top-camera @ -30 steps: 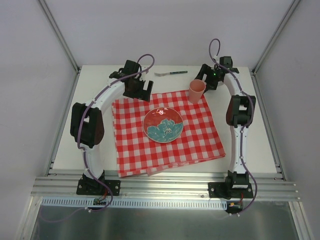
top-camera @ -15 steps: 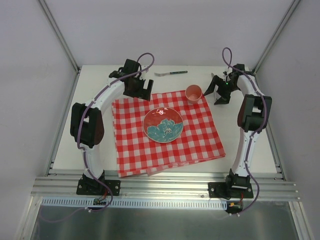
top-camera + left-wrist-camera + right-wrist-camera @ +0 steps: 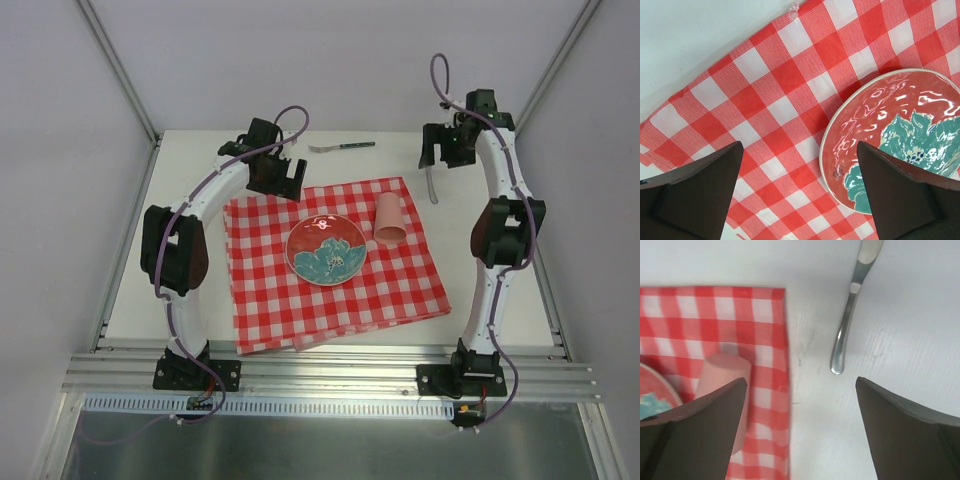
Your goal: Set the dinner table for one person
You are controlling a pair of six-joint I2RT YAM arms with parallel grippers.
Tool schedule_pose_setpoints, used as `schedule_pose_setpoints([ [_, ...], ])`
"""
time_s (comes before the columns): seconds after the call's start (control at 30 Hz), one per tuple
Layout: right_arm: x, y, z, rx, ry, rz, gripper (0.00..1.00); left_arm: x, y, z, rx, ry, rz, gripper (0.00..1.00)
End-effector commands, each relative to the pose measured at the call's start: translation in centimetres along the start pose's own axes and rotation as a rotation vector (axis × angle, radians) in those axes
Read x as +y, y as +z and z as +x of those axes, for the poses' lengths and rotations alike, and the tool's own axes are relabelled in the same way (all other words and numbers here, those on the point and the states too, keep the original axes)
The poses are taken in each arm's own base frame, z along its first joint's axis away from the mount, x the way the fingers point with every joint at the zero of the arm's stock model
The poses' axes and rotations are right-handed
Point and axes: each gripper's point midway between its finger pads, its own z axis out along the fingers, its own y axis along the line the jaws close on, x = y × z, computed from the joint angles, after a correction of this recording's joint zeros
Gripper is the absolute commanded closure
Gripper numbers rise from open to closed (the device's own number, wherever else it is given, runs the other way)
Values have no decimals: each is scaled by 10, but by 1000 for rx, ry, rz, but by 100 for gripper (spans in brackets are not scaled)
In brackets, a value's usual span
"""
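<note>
The dinner table point(image 3: 200, 200) is an off-white top with a red-and-white checked cloth point(image 3: 300, 300) spread across its middle. A red plate with a teal flower point(image 3: 326, 250) point(image 3: 900, 145) rests on the cloth. A pink cup point(image 3: 388, 218) point(image 3: 722, 377) lies on its side by the plate's right rim. A silver knife point(image 3: 431, 185) point(image 3: 850, 315) lies on bare table just right of the cloth. A fork point(image 3: 342, 147) lies at the back. My left gripper point(image 3: 283, 183) point(image 3: 799, 150) hovers open over the cloth's back left corner. My right gripper point(image 3: 438, 160) point(image 3: 801, 382) hangs open above the knife, holding nothing.
White walls enclose the table on three sides. An aluminium rail point(image 3: 330, 375) runs along the near edge by the arm bases. Bare tabletop shows left of the cloth and right of the knife.
The right gripper moved away from the cup and rose back and to the right. The cup, upright before, now lies tipped over near the plate. The left arm has not moved.
</note>
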Motion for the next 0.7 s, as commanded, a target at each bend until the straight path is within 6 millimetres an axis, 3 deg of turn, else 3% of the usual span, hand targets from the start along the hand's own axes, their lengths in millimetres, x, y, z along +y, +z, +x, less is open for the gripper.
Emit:
schedule_pose_setpoints([
  [0.0, -35, 25, 22, 97, -258, 177, 5, -4, -5, -11, -27, 36, -5, 1],
  [0.03, -51, 31, 26, 124, -292, 230, 5, -3, -4, -10, -24, 36, -5, 1],
  [0.07, -44, 37, 24, 132, -329, 251, 6, -3, -6, -10, -26, 36, -8, 1],
  [0.2, -63, 44, 23, 167, -350, 350, 18, -4, -10, -7, -28, 70, -24, 1],
  [0.4, -75, 54, 20, 160, -313, 401, 23, -12, -13, -4, -29, 108, -35, 1],
  [0.67, -62, 72, 9, 103, -265, 340, 25, -23, -11, -3, -25, 121, -23, 1],
])
